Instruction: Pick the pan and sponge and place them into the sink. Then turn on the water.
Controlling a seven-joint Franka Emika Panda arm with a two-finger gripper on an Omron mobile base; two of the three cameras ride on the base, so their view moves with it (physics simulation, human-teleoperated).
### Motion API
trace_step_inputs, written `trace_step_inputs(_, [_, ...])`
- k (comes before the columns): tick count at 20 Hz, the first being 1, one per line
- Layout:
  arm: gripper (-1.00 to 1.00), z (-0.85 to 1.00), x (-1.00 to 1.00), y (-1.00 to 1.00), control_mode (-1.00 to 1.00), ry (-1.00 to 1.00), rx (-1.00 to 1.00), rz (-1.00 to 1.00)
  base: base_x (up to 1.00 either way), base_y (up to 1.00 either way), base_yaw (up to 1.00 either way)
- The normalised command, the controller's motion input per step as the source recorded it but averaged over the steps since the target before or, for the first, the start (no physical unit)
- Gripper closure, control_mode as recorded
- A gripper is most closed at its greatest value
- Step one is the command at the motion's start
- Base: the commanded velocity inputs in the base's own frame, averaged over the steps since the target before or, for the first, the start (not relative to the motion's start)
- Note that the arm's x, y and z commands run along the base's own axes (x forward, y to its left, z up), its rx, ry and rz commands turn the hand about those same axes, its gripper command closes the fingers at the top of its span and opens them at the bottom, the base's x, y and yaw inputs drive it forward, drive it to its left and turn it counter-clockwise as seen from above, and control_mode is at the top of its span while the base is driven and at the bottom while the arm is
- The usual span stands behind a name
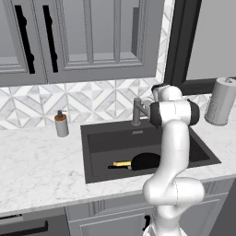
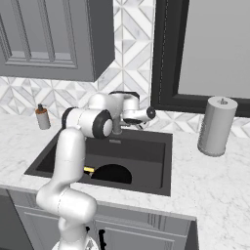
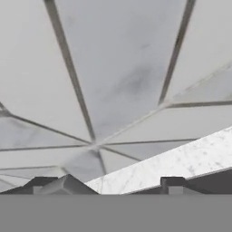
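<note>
A: Biggest first. We're seeing the sink (image 1: pixel 193 152), rectangular dark grey basin in white marble counter (image 1: pixel 37 170), w/ the round black pan (image 1: pixel 146 161) lying on its floor.

B: Sponge (image 1: pixel 122 163)?

A: Yellow strip, lying beside the pan's handle, also in basin.

B: Gripper (image 3: pixel 108 186)?

A: Facing glossy tile wall (image 3: pixel 118 77) by faucet (image 1: pixel 137 110); fingers standing apart, gripping nothing.

Tight at the backsplash, open over the basin

My gripper (image 2: pixel 146 116) sits hard against the tile wall (image 3: pixel 122 77) by the faucet (image 1: pixel 137 110); pan (image 1: pixel 146 161) fills the sink (image 1: pixel 110 133) front, counter stays free.
</note>
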Motion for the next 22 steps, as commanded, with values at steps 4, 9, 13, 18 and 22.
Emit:
trace_step_inputs(4, [1.0, 0.0, 0.03, 0.0, -1.0, 0.0, 0.0, -0.03, 0.0, 0.0, 0.0])
trace_step_inputs(9, [1.0, 0.0, -0.01, -0.04, -1.0, 0.1, 0.13, -0.09, 0.0, 0.0, 0.0])
trace_step_inputs(13, [1.0, 0.0, -0.19, -0.26, -1.0, 0.17, 0.22, -0.13, 0.0, 0.0, 0.0])
trace_step_inputs(18, [1.0, 0.0, -0.34, -0.32, -1.0, 0.15, 0.27, -0.13, 0.0, 0.0, 0.0])
trace_step_inputs(22, [1.0, 0.0, -0.54, -0.44, -1.0, 0.17, 0.29, -0.17, 0.0, 0.0, 0.0])
